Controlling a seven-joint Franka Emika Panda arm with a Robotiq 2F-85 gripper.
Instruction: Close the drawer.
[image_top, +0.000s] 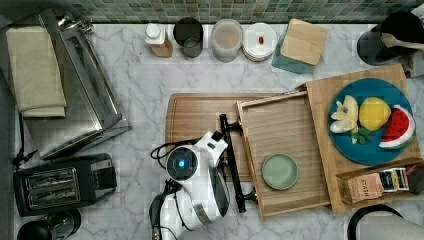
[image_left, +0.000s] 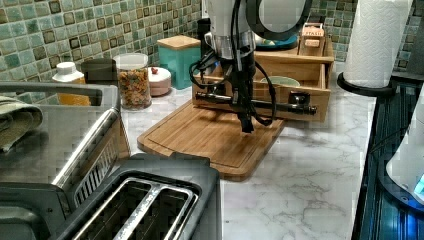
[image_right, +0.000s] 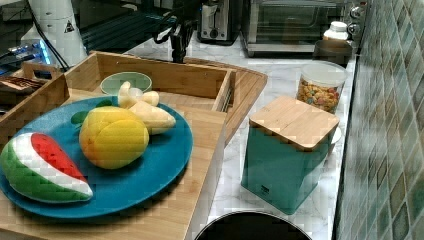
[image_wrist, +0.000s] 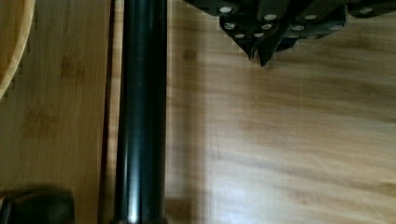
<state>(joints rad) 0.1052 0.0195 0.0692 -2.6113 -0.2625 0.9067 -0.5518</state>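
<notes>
Readable text: "STASH" on the small brown tea box (image_top: 363, 187) in the wooden caddy at the top view's lower right; same word shows on it in the left view, up behind the arm. No other legible writing.

The shallow light-wood drawer w/ raised rim (image_top: 287, 135) is pulled out from under the light-wood stand (image_top: 320, 130) that carries the round blue plate of toy fruit (image_top: 387, 92). Long black bar handle (image_top: 231, 165) runs along its front edge on two black posts. Inside sits a small pale-green round dish (image_top: 279, 171). The drawer's front end overhangs the darker wooden cutting board w/ rounded corners (image_top: 195, 117), which lies on the white marble bench (image_top: 145, 85).

The black pincer (image_left: 246, 125) hangs straight down from the white arm, tips close together, holding nothing, low over the cutting board. It's just beside the handle on the side away from the drawer tray; in the left view it crosses in front of the bar, about mid-length. In the wrist view tips and bar stand a bit apart w/ bare board between, not touching.
</notes>
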